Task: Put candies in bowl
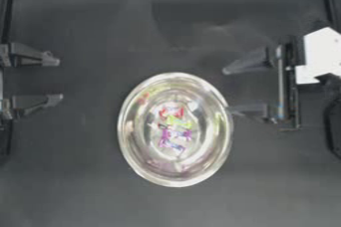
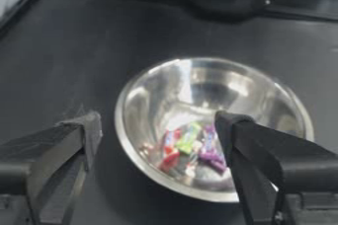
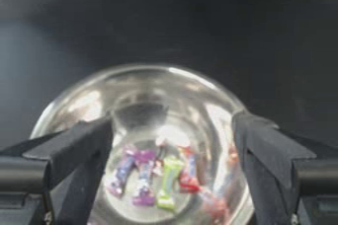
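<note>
Now, candies (image 1: 173, 129): a small cluster on the floor of the bowl; red, lime green, magenta and purple wrappers show, lying side by side and touching. An exact count is hard to make out amid the reflections.
Bowl (image 1: 130, 144): shiny metal, upright, near the middle of the table (image 1: 67, 191), a little toward the right arm's side.
Step in hand: judging from how things lie, the loading looks done; no candy shows on the table outside the bowl in any view.
Next move: probably only a check that nothing is left, then both arms can stay back; any further reach would have to clear the rim.
Right end effector (image 1: 226, 89): just beside the bowl's rim, jaws wide apart, one fingertip close to the rim's edge, holding nothing. Its wrist view looks down into the bowl between the jaws.
Left end effector (image 1: 59, 80): well apart from the bowl at the table's left edge, jaws spread wide, empty, touching nothing.
</note>
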You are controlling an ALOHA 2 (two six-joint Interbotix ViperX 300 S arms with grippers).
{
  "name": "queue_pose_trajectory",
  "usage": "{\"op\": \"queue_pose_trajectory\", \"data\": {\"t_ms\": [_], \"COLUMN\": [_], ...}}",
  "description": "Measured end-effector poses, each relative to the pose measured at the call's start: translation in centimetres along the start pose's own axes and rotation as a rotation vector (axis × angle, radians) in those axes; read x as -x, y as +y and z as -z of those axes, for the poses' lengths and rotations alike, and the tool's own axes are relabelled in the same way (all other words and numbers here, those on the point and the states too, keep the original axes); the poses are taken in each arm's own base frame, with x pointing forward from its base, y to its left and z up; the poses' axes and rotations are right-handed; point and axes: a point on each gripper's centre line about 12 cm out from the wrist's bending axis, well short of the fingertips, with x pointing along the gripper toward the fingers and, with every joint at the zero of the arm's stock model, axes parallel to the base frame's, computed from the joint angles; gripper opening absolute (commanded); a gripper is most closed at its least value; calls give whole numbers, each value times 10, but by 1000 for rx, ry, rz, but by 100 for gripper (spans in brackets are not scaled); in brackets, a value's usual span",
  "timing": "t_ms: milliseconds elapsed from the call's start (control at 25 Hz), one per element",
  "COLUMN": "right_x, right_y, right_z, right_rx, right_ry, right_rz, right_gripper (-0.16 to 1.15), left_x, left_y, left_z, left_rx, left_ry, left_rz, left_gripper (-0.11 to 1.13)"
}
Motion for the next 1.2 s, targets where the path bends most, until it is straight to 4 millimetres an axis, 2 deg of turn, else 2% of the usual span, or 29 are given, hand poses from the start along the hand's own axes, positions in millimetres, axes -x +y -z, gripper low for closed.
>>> {"op": "queue_pose_trajectory", "data": {"t_ms": [480,880,1200], "right_x": [57,69,75], "right_y": [-5,-6,-6], "right_z": [11,19,19], "right_rx": [-9,-10,-12], "right_ry": [-167,-184,-190], "right_rz": [13,16,21], "right_gripper": [99,99,99], "left_x": [1,3,18], "left_y": [0,-5,-5], "left_z": [-10,-12,-17], "left_rx": [-5,-35,-47], "left_ry": [-25,-35,-97], "left_rz": [1,24,25], "left_gripper": [100,100,100]}}
